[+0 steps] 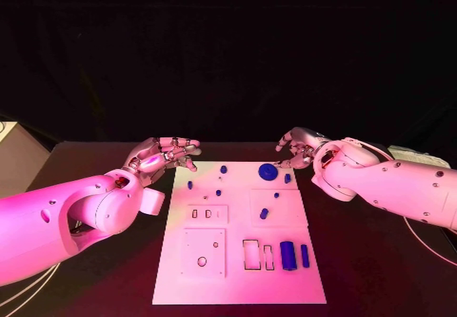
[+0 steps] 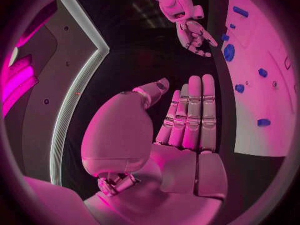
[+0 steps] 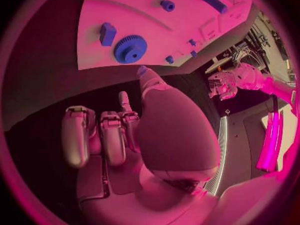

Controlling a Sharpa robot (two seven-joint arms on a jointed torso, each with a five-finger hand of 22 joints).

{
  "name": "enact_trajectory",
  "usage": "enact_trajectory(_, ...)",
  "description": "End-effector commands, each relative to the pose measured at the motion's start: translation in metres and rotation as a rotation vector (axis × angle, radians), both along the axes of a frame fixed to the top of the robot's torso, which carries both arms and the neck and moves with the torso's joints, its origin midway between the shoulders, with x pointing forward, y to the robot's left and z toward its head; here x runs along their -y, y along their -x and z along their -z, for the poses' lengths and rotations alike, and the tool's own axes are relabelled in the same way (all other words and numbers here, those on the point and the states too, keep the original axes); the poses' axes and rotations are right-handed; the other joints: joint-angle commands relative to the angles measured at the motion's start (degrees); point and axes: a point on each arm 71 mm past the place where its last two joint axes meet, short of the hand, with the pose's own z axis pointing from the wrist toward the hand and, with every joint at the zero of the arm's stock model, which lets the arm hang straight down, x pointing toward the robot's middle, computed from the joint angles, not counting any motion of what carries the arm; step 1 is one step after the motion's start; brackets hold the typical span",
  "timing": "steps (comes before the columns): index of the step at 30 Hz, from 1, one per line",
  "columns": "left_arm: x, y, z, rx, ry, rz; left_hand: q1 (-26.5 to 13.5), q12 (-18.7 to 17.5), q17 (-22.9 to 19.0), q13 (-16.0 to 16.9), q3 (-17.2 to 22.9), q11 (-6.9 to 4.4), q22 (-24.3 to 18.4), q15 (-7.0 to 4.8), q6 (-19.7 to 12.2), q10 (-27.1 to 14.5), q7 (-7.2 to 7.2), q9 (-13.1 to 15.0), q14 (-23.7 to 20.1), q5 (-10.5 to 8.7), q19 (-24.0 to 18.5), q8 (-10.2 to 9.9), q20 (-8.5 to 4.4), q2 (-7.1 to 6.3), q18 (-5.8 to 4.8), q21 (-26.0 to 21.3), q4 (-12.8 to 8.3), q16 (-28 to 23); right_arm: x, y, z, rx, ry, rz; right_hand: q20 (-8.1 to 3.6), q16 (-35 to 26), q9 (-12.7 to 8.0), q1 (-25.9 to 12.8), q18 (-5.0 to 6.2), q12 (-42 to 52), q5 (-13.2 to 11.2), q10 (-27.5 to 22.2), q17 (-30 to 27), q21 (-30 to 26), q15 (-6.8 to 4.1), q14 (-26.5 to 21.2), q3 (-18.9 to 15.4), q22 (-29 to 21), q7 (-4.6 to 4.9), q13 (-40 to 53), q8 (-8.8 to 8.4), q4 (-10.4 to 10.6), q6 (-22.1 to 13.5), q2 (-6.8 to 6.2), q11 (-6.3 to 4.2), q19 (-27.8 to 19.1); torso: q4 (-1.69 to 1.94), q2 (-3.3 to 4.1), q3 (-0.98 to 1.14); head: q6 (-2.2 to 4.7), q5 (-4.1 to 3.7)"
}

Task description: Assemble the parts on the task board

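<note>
Head view: white task board [image 1: 238, 277] lies flat mid desk [image 1: 371, 264], long side running away from the robot. On it, far end: a round blue gear [image 1: 267, 172] w/ several small blue pegs [image 1: 218, 193] beside it. Mid board: small rectangular cut-outs and one more small blue piece [image 1: 264, 213]. Near right: two upright-lying blue bars, the thicker cylinder [image 1: 288, 255] just beside the thinner bar [image 1: 305, 256], next to narrow empty slots. Left robot hand [image 1: 164, 156] hovers just off the board's far left corner, fingers apart, holding nothing. Right robot hand [image 1: 299, 148] hangs by the far right corner, near the gear, fingers loosely curled but apart, nothing in them.

Left wrist view: left robot hand [image 2: 184, 120] w/ fingers straight, side by side, thumb out, palm empty, over the dark desk beside the board's edge [image 2: 262, 85]. Gear [image 2: 229, 52] and pegs show on the board; right robot hand [image 2: 194, 35] beyond.

Right wrist view: right robot hand [image 3: 125, 135] empty, fingers part bent, spaced. Gear's [image 3: 130, 48] teeth show plainly; a blue block [image 3: 107, 33] stands near it on the board [image 3: 156, 20].
</note>
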Motion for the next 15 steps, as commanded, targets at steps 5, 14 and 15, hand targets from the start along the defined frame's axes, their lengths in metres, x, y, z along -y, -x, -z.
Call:
enact_trajectory(5, 0.003, 0.0, -0.001, 0.0, 0.013, 0.026, -0.2, -0.2, 0.1, 0.1, 0.2, -0.14, 0.0, 0.08, -0.4, -0.3, 0.15, 0.1, -0.5, 0.17, -0.3, -0.3, 0.04, 0.18, 0.12, 0.2, 0.0, 0.2, -0.01, -0.002, 0.017, -0.103, 0.061, -0.02, 0.68, 0.3, -0.3, -0.5, -1.23, 1.1, -0.6, 3.8, 15.0, 2.0, 0.67, 6.0, -1.4, 7.6, 0.21, 12.3, 0.61, 0.1, -1.2, 0.68, 0.4, 2.6, 0.23, 0.43, 0.13, -0.24, 0.03)
enact_trajectory(14, 0.003, 0.0, 0.0, 0.0, 0.012, 0.026, -0.2, -0.2, 0.1, 0.1, 0.2, -0.14, 0.0, 0.08, -0.4, -0.3, 0.15, 0.1, -0.5, 0.17, -0.3, -0.3, 0.04, 0.18, 0.12, 0.2, 0.0, 0.2, -0.021, 0.002, 0.028, -0.106, 0.082, -0.042, 0.86, 0.3, -0.3, -0.8, -1.49, 1.8, -0.6, 4.9, 15.0, 3.0, 0.82, 6.0, -1.9, 8.8, 0.28, 13.6, 1.02, 0.1, -1.3, 0.93, 0.51, 3.1, 0.3, 0.61, 0.24, -0.5, 0.25)
enact_trajectory(15, 0.003, 0.0, 0.0, 0.0, 0.012, 0.026, -0.2, -0.2, 0.1, 0.1, 0.2, -0.14, 0.0, 0.08, -0.4, -0.3, 0.15, 0.1, -0.5, 0.17, -0.3, -0.3, 0.04, 0.18, 0.12, 0.2, 0.0, 0.2, -0.021, 0.002, 0.028, -0.106, 0.082, -0.043, 0.88, 0.3, -0.3, -0.8, -1.51, 1.8, -0.6, 5.0, 15.0, 3.0, 0.83, 6.0, -1.9, 8.9, 0.28, 13.7, 1.07, 0.1, -1.2, 0.97, 0.51, 3.1, 0.31, 0.62, 0.23, -0.54, 0.26)
